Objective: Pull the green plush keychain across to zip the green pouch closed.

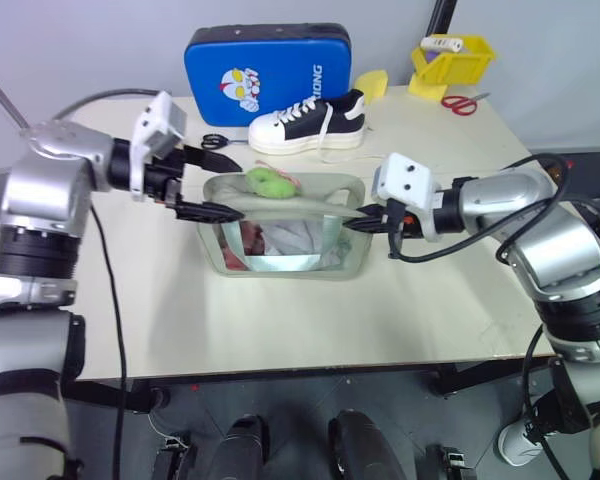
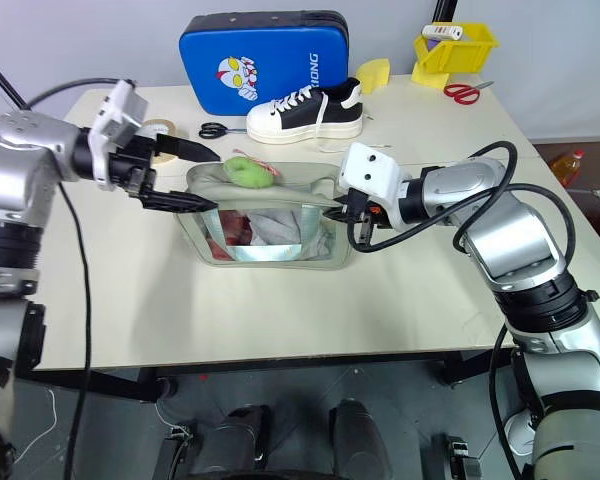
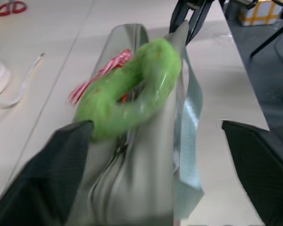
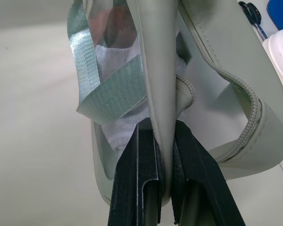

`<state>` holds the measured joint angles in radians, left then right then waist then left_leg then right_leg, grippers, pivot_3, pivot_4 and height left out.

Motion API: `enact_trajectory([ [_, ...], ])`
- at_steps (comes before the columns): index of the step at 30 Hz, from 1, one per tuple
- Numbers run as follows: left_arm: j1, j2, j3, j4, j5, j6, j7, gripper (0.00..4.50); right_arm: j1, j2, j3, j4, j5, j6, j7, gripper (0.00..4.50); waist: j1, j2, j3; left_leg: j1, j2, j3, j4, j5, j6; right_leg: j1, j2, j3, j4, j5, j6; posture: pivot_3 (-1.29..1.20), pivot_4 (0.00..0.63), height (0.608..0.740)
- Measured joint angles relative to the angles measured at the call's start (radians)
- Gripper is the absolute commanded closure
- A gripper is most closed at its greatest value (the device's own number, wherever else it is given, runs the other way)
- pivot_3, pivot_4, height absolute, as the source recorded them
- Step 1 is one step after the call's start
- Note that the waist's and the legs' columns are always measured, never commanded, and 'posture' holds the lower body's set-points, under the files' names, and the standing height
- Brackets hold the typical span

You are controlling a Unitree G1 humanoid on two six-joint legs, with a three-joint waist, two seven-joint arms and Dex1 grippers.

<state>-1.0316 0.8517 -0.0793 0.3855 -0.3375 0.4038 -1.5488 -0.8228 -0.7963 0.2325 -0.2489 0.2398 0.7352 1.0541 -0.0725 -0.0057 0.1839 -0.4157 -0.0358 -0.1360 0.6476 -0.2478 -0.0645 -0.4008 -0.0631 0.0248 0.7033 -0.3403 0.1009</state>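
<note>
The green pouch (image 1: 280, 258) lies mid-table, its clear window facing me with cloth inside. The green plush keychain (image 1: 268, 182) rests on the pouch's top edge toward its left end. My left gripper (image 1: 212, 187) hovers at that left end, open. In the left wrist view its fingers (image 3: 42, 179) spread wide on either side of the green plush keychain (image 3: 132, 96) without clamping it. My right gripper (image 1: 358, 222) is shut on the pouch's right end. The right wrist view shows that end wall (image 4: 162, 141) pinched between the fingers, with the zipper (image 4: 247, 101) gaping beside it.
Behind the pouch stand a white and black shoe (image 1: 308, 125) and a blue padded case (image 1: 268, 72). Black scissors (image 1: 215, 141) and a tape roll (image 2: 160, 128) lie at back left. A yellow bin (image 1: 450, 58), yellow sponge (image 1: 372, 82) and red scissors (image 1: 463, 103) are at back right.
</note>
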Motion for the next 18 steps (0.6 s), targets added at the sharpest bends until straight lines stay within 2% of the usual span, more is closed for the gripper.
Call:
enact_trajectory([
  [4,0.052,0.105,0.046,-0.034,-0.037,0.002,-0.050,0.03,-0.003,0.003,0.000,0.000,0.001,0.007,-0.002,4.50,0.003,0.000,0.000,0.000,0.000,0.000,0.000,0.000,0.000,0.000,-0.001,0.000,0.000,0.000,0.000,0.00,0.150,0.740],
  [7,0.128,0.107,0.054,-0.062,-0.032,-0.002,-0.045,0.03,-0.003,0.003,0.000,0.000,0.002,0.008,-0.002,4.50,0.005,0.000,0.000,0.001,0.000,0.000,0.000,0.000,0.000,0.002,-0.001,0.000,0.000,0.000,0.000,0.00,0.150,0.740],
  [8,0.157,0.090,0.050,-0.065,-0.019,-0.005,-0.025,0.26,-0.003,0.002,0.000,0.000,0.002,0.009,-0.002,4.50,0.008,0.000,0.000,0.001,0.000,-0.001,0.000,0.000,0.000,0.003,-0.001,0.000,0.000,0.000,0.000,0.00,0.150,0.740],
  [11,0.202,0.031,0.010,-0.066,0.029,-0.027,0.038,1.23,-0.010,0.003,0.000,0.000,0.007,0.014,0.000,4.50,0.014,-0.001,0.001,0.001,0.000,-0.001,0.001,0.000,0.000,0.003,-0.001,-0.001,0.000,0.000,0.000,0.00,0.150,0.740],
  [14,0.218,0.023,-0.005,-0.073,0.066,-0.058,0.076,2.93,-0.010,0.001,-0.001,0.001,0.012,0.020,0.003,4.50,0.013,-0.001,0.001,0.001,0.000,-0.001,0.000,0.000,0.000,0.002,-0.001,0.000,-0.001,0.000,0.000,0.00,0.150,0.740],
  [15,0.219,0.018,-0.005,-0.075,0.072,-0.067,0.086,3.31,-0.010,0.000,-0.003,0.001,0.016,0.024,0.004,4.50,0.012,-0.001,0.001,0.001,0.000,-0.001,0.000,0.000,0.000,0.002,-0.001,0.000,-0.001,0.000,0.000,0.00,0.150,0.740],
  [17,0.220,0.009,-0.005,-0.075,0.080,-0.070,0.098,4.40,-0.010,-0.003,-0.009,0.001,0.022,0.033,0.004,4.50,0.011,-0.001,0.001,0.001,0.000,-0.001,0.000,0.000,0.000,0.002,-0.001,0.000,-0.001,0.000,0.000,0.00,0.150,0.740],
  [18,0.220,0.007,-0.005,-0.076,0.081,-0.071,0.100,4.46,-0.011,-0.003,-0.011,0.000,0.026,0.039,0.005,4.50,0.011,-0.001,0.001,0.001,0.000,-0.001,0.000,0.000,0.000,0.002,-0.001,0.000,-0.001,0.000,0.000,0.00,0.150,0.740],
])
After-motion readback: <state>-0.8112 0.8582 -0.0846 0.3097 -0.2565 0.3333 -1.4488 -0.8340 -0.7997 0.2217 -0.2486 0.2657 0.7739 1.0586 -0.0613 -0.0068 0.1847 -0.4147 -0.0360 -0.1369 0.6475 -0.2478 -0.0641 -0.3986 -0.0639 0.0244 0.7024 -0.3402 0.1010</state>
